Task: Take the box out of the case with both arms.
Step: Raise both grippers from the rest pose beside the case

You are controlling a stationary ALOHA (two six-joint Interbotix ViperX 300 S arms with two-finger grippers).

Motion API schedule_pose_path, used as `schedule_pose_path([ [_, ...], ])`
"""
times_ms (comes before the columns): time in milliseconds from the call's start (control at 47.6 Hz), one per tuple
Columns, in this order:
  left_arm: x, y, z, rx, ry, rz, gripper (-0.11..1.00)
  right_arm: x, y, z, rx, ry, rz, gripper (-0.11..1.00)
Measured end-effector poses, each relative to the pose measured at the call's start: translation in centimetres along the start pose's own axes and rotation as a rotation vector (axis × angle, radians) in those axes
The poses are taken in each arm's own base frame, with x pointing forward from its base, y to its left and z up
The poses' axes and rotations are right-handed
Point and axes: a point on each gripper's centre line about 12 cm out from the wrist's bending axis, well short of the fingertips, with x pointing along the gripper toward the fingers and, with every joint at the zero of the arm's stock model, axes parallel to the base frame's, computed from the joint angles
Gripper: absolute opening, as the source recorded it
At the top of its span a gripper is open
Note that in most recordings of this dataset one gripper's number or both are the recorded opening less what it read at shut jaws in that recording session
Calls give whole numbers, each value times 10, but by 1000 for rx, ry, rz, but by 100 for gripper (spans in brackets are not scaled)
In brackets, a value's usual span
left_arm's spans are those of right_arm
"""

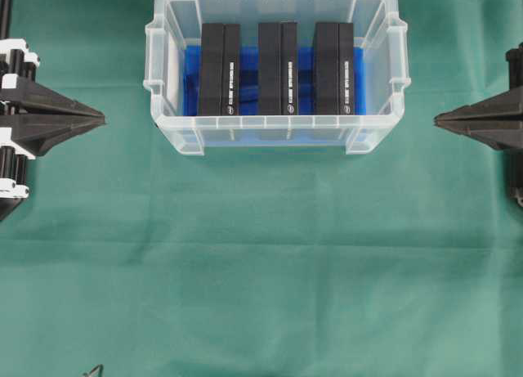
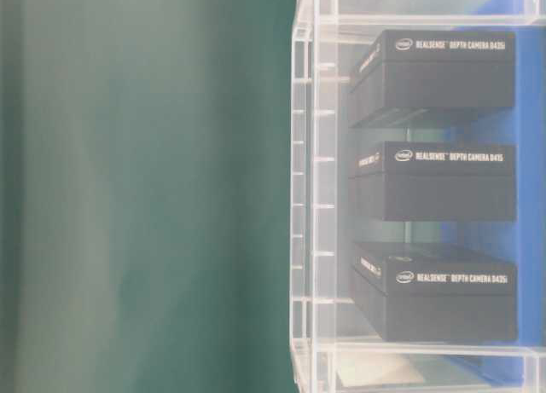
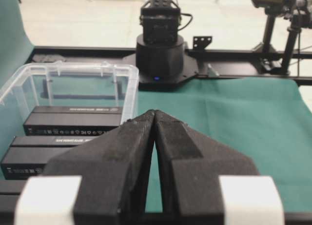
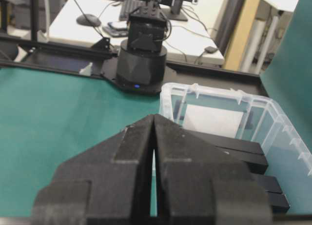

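Note:
The clear plastic case (image 1: 172, 136) stands at the back middle of the green table, with a blue sheet on its bottom. Three black boxes stand side by side in it: left (image 1: 219, 69), middle (image 1: 278, 68), right (image 1: 333, 68). They also show in the table-level view (image 2: 444, 69). My left gripper (image 1: 101, 115) is shut and empty at the left edge, apart from the case. My right gripper (image 1: 437, 119) is shut and empty at the right edge. The left wrist view shows its tips (image 3: 154, 112) and the case (image 3: 129, 83); the right wrist view likewise (image 4: 154, 116), (image 4: 168, 95).
Green cloth (image 1: 261, 271) covers the table in front of the case. The opposite arm's base (image 3: 158, 49) stands beyond the cloth in the left wrist view, and the other base (image 4: 141, 59) in the right wrist view.

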Motion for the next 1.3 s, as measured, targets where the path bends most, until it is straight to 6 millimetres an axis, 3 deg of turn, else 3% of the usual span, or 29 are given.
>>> schedule_pose_path([
  [189,3,-4,16,-2,-32,-22,1,5,1,11,31,31,2,0],
  [357,6,-5,36,-9,-35,-26,1,12,0,50,78,61,0,0],
  [631,10,-5,107,-20,-9,-27,1,14,0,129,118,86,-5,0],
  [841,10,-5,155,-10,48,-21,1,19,0,174,120,66,-2,0],
  [1051,13,-4,154,-13,140,-18,1,22,0,169,126,155,-8,0],
  [1303,14,-4,131,-74,433,2,1,19,0,133,170,540,-45,0],
])
